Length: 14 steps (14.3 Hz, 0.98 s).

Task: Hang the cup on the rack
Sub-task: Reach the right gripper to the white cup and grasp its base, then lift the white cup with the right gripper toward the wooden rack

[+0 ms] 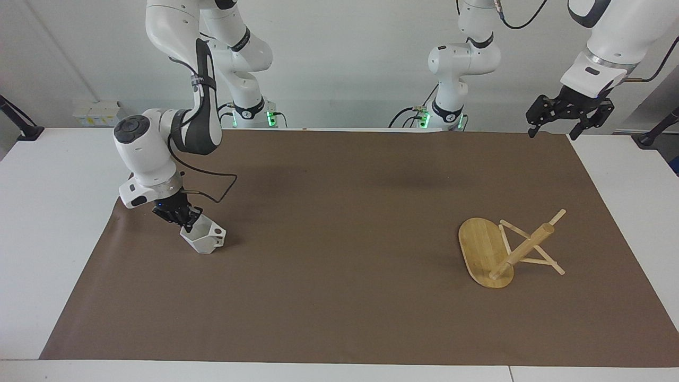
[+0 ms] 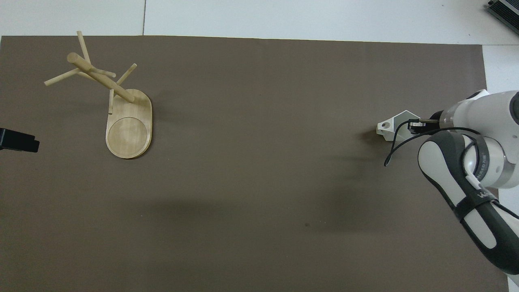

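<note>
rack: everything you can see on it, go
The rack is a light bamboo mug tree: flat oval base with a round inlaid disc, thick round post, thin crossing pegs. It stands on its base on the brown mat, at the left arm's end of the table; the post looks slanted only through the camera angle. Nothing hangs on it, and no gripper touches it. The left gripper waits in the air, clear of it.
</note>
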Each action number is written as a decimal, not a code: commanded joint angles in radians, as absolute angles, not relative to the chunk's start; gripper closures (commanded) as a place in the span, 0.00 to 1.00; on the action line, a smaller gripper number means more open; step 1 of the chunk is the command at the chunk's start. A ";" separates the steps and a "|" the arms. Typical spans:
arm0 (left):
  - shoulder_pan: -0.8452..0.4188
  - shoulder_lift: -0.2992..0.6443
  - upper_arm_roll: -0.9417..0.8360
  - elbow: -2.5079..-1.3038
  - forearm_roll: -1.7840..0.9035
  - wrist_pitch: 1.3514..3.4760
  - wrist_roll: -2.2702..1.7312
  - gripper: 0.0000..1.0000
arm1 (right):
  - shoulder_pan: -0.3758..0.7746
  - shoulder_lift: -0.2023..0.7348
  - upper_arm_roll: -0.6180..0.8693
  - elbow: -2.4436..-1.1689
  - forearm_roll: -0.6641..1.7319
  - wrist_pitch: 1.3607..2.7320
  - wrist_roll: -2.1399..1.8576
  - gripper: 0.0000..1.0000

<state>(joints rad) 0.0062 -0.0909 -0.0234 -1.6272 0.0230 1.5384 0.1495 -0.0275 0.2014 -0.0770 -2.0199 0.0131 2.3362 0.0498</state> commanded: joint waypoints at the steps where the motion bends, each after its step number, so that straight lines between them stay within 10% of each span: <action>1: 0.009 -0.100 -0.026 -1.621 0.040 1.522 0.138 0.00 | -0.025 0.190 -0.058 -2.017 0.023 2.329 0.064 1.00; 14: 0.008 -0.100 -0.026 -1.621 0.040 1.522 0.149 0.00 | -0.018 0.192 0.103 -1.750 0.944 2.094 -0.122 1.00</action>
<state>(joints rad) 0.0062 -0.0910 -0.0237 -1.6271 0.0230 1.5384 0.1496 -0.0046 0.1870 0.0914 -1.7677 0.8354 2.1476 -0.0369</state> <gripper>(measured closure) 0.000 0.943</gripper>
